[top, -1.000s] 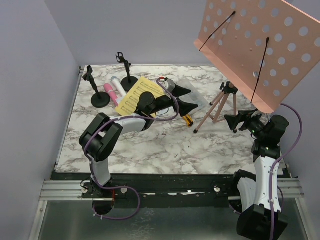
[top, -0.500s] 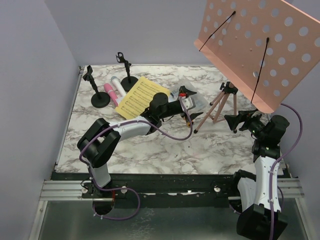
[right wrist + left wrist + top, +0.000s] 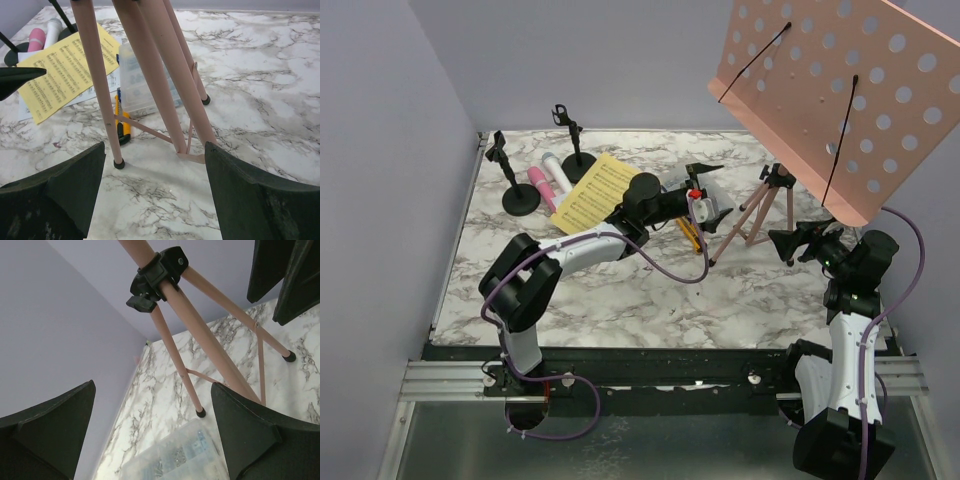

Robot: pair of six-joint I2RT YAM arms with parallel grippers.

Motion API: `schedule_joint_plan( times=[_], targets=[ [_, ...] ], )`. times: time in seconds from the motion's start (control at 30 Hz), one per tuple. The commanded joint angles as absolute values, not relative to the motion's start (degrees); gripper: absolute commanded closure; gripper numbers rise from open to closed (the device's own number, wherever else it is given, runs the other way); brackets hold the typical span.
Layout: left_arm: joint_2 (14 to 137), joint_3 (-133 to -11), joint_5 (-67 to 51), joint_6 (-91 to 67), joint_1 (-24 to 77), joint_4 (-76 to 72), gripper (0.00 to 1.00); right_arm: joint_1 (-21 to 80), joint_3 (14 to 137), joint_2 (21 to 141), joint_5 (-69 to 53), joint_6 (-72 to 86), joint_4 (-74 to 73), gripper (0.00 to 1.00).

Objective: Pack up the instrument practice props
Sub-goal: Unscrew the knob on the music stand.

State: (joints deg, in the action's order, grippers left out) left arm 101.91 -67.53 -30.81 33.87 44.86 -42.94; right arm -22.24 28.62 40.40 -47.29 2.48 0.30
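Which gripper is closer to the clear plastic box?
Left. The left gripper is right by the clear plastic box; the right gripper sits on the far side of the pink tripod's legs.

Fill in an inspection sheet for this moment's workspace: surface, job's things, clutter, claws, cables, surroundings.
Surface: marble-pattern table.
Job's things: pink music rack standing on its tripod, right; yellow sheet music over a white page; pink microphone and white microphone lying together, back left; two mic holders upright beside them.
Clutter: clear compartment box; utility knife beside it.
Claws: left claw open near the tripod legs, empty; right claw open, facing those legs, empty.
Cables: purple cable looping off the left arm; second purple cable along the right arm.
Surroundings: lavender walls; metal rail at near edge.
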Motion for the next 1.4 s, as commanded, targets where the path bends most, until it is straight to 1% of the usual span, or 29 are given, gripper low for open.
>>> schedule_joint_plan(
  times=[0.0, 0.2, 0.3, 0.37, 0.4, 0.47, 0.6, 0.83, 0.93, 1.07, 1.2, 1.37],
  targets=[
    [104.74, -72.23, -33.33, 37.36, 45.05, -42.27, 0.01, -22.59, 28.53, 40.39, -48.49, 2.12, 0.79, 0.16],
    [107.45, -76.59, -35.44, 40.2, 45.18, -42.28, 0.02, -22.62, 28.42, 40.43, -48.6, 2.11, 0.81, 0.16],
    [108.55, -78.42, -36.69, 41.33, 45.43, -42.12, 0.11, -22.6, 28.45, 40.53, -48.69, 2.22, 0.87, 0.16],
    [109.2, -79.38, -36.92, 42.89, 45.78, -41.8, 0.2, -22.64, 28.45, 40.55, -48.76, 2.21, 0.88, 0.16],
    [109.45, -79.7, -37.08, 43.62, 45.96, -41.71, 0.26, -22.67, 28.44, 40.56, -48.78, 2.2, 0.88, 0.16],
    [110.01, -80.23, -36.63, 45.14, 46.55, -41.49, 0.32, -22.63, 28.41, 40.67, -48.86, 2.21, 0.88, 0.16],
    [111.08, -80.81, -34.86, 50.34, 47.69, -40.79, 0.32, -22.61, 28.34, 40.69, -48.94, 2.34, 0.97, 0.16],
    [112.9, -82.23, -30.11, 60.03, 49.35, -40.08, 0.37, -22.67, 28.38, 40.85, -49.04, 2.33, 0.97, 0.16],
    [113.42, -83.1, -28.62, 61.48, 49.55, -40.15, 0.4, -22.7, 28.39, 40.94, -49.04, 2.29, 0.97, 0.16],
    [113.94, -84.39, -27.48, 62.88, 49.72, -40.17, 0.41, -22.64, 28.3, 40.96, -49.1, 2.29, 0.97, 0.16],
    [114.5, -85.74, -27.89, 63.21, 49.92, -40.17, 0.42, -22.68, 28.25, 41.09, -49.24, 2.35, 0.97, 0.16],
    [115.34, -86.9, -28.59, 63.3, 50.39, -40.06, 0.46, -22.69, 28.25, 41.14, -49.22, 2.29, 0.97, 0.16]
  ],
)
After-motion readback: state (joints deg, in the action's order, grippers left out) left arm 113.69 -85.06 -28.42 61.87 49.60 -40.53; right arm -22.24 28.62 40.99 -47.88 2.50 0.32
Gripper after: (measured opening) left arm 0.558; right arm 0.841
